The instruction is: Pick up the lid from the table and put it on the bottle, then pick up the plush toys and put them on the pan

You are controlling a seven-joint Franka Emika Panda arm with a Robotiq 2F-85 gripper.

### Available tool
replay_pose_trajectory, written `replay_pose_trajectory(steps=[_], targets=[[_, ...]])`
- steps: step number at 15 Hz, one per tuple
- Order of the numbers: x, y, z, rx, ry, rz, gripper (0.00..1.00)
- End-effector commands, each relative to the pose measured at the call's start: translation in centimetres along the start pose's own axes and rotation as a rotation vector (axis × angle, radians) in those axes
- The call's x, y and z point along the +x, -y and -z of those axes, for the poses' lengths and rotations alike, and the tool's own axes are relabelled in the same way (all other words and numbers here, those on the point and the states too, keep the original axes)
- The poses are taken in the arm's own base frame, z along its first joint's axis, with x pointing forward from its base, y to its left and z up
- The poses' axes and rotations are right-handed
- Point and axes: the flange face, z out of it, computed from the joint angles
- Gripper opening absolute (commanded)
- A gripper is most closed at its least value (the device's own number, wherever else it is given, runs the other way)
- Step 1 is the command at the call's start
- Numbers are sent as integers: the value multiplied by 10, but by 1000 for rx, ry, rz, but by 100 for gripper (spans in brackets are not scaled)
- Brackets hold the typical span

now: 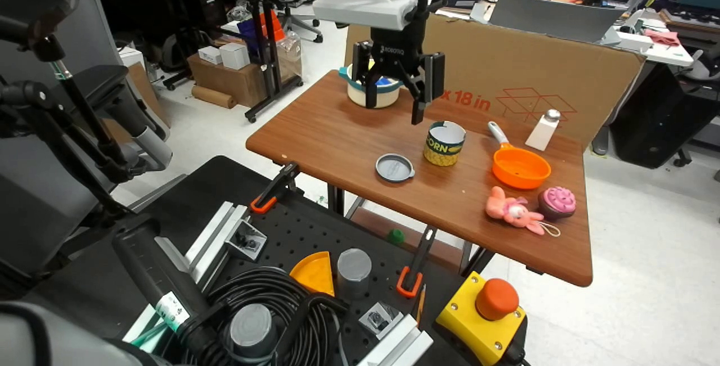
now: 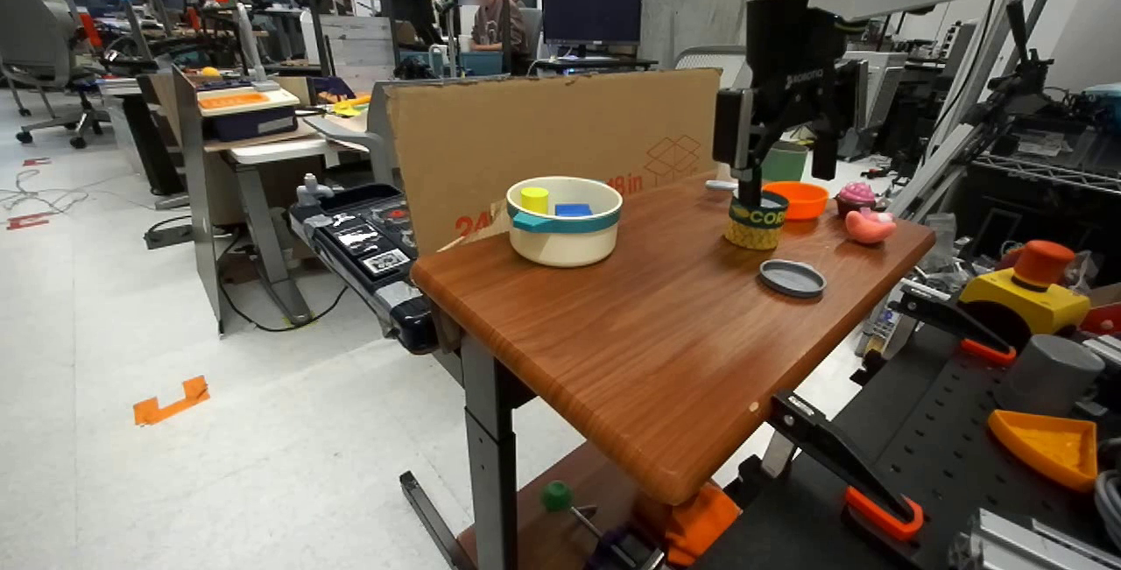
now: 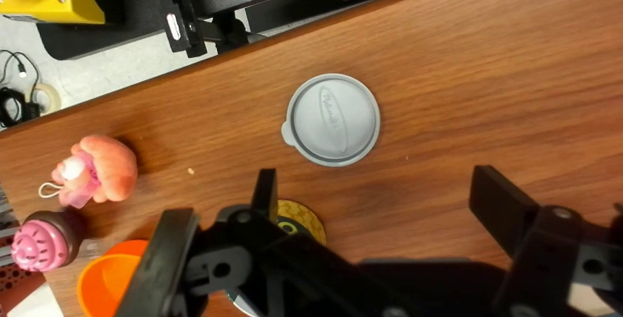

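Standing spread and empty, the jaws presumably allow clearance for the lid (image 3: pixel 336 121), flat near the open-topped can (image 1: pixel 444 148).

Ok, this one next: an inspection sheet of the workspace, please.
Surface: brown wood-grain tabletop; small pale fleck on it.
Job's things: yellow cylindrical corn-labelled can, upright, uncovered; round grey plastic-looking lid, flat on the tabletop, apart from the can; round orange pale-handled pan; salmon-pink plush rabbit and pink-and-brown cupcake toy, outside the pan.
Clutter: round cream teal-banded pot holding a yellow cylinder and a blue block; white tapered shaker.
End effector: black, two-fingered, open, above the tabletop; nothing seen in its grip.
Cables: coiled black cable on a black perforated bench.
Surroundings: upright brown cardboard sheet; yellow box with a round red button; brown-shirted person in the background.
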Motion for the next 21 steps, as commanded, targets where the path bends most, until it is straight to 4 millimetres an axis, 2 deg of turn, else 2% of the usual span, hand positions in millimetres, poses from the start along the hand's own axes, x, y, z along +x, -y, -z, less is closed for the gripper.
replay_pose_trajectory(steps=[1, 5, 11, 21], targets=[[-4, -8, 0, -16, 0, 55, 100], [0, -22, -6, -41, 2, 49, 100], [0, -24, -18, -26, -9, 48, 100], [8, -33, -55, -83, 55, 7, 100]])
